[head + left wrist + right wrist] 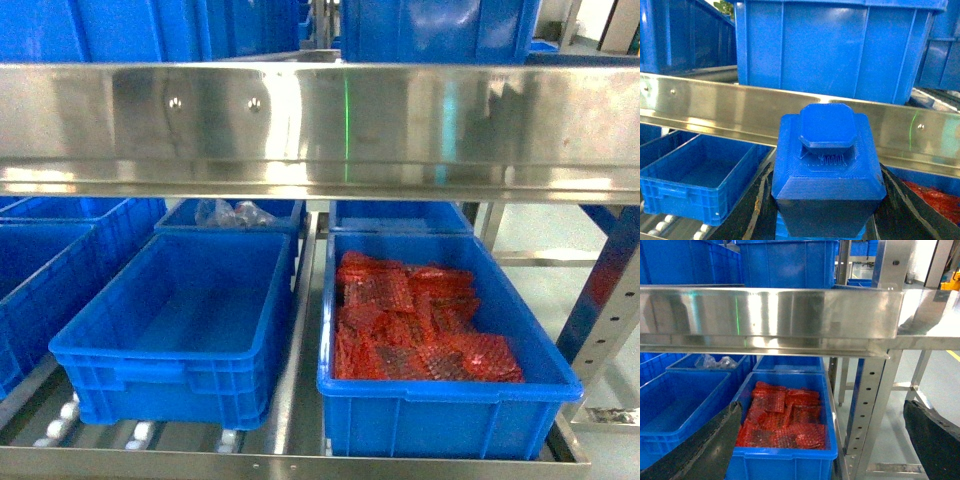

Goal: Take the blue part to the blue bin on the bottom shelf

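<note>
Left wrist view, nearest: the left hand [826, 210] pinches a chunky blue moulded plastic part [827, 172] with a raised octagonal cap, its dark fingers [757, 200] pressed against the part's lower flanks. The part hangs in front of the shiny stainless-steel front rail [740, 107] of an upper tier, above and to the right of the empty blue plastic bin [700, 175].

Right wrist view, nearest: the right hand [822, 440] stands spread wide, one dark finger [710, 440] at lower left and the other at lower right, nothing between them.

Head view, middle ground: on the bottom shelf [300, 462], a steel tier with small white rollers [140, 432], the empty blue bin [175, 330] sits left of a second blue bin [450, 400] filled with red mesh-wrapped packets [420, 320]. The two bins stand just beside each other, apart. Neither hand appears in this view.

Farther back: a smaller blue bin holding clear plastic bags [232, 212] stands behind the empty one. Large blue crates [440, 30] rest on the tier above.
</note>
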Motion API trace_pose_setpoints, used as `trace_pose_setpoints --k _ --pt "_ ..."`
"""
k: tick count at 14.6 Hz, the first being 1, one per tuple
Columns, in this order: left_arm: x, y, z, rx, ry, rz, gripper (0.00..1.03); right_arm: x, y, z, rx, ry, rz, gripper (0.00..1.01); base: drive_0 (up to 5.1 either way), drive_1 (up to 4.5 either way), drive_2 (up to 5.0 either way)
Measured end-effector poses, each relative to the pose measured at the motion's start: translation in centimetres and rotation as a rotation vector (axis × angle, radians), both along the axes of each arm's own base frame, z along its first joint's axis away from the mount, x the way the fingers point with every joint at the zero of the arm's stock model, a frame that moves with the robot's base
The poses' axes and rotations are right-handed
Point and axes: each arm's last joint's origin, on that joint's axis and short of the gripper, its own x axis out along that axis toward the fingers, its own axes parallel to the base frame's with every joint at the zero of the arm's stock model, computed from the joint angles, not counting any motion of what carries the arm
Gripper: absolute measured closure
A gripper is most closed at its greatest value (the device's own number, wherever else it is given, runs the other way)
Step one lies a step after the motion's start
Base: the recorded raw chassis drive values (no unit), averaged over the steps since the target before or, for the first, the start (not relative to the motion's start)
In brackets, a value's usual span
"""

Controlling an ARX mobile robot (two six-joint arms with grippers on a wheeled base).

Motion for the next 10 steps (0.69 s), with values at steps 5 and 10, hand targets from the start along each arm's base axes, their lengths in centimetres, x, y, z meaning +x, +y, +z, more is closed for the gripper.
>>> trace_pose_setpoints --k 5,10 --pt "0.01 0.00 -0.03 0.001 0.003 0.000 0.59 0.00 0.00 0.00 0.000 0.000 0.000 0.03 0.0 0.00 0.0" --pt "0.01 0.00 -0.03 0.001 0.003 0.000 0.59 0.00 0.00 0.00 0.000 0.000 0.000 0.03 0.0 0.00 0.0"
